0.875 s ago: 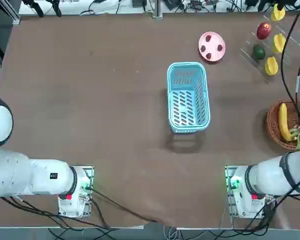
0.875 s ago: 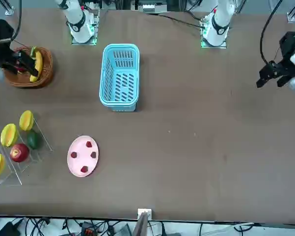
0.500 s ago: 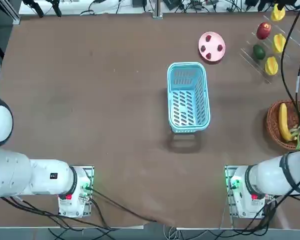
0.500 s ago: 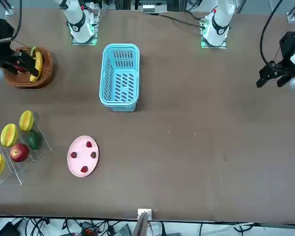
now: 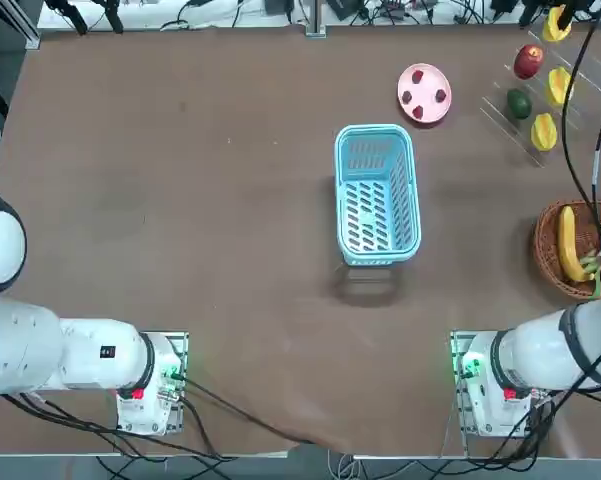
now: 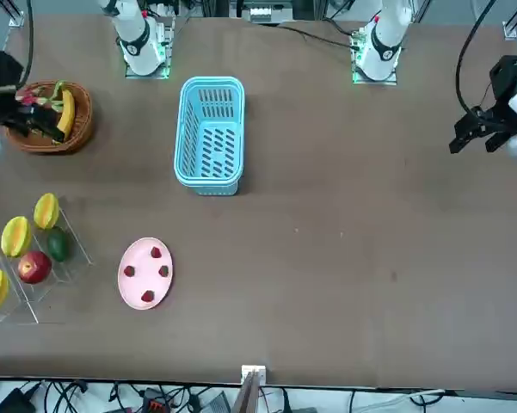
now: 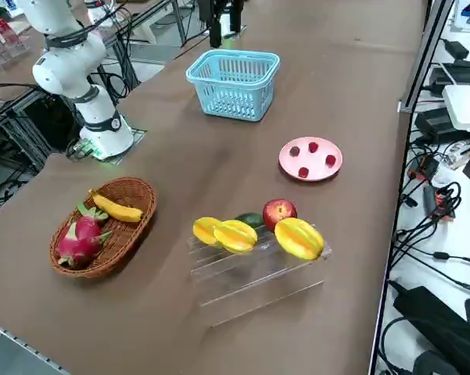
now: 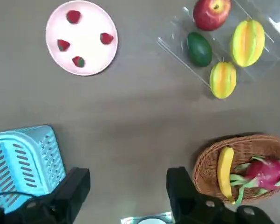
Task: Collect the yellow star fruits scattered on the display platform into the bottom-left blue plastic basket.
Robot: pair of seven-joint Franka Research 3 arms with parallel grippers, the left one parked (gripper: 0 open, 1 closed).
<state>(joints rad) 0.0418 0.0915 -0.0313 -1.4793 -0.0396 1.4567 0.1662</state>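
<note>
Right claw (image 8: 126, 196) spread wide, empty, high above the table (image 5: 180, 200) btwn blue plastic basket (image 5: 377, 194) and wicker basket (image 5: 555, 262). Three yellow star fruits (image 7: 236, 234) sit on display platform (image 7: 250, 281) w/ an apple (image 7: 279, 211) and green fruit (image 8: 199, 48), far right. Blue basket empty, mid-table.

Two black fingers (image 8: 72, 189) of the right gripper (image 8: 128, 189) are standing spread apart above a brown table (image 8: 130, 112), with a blue plastic basket (image 8: 23, 163), pink plate (image 8: 86, 51), wicker basket (image 8: 205, 161) and two yellow star fruits (image 8: 222, 79) showing below.
</note>
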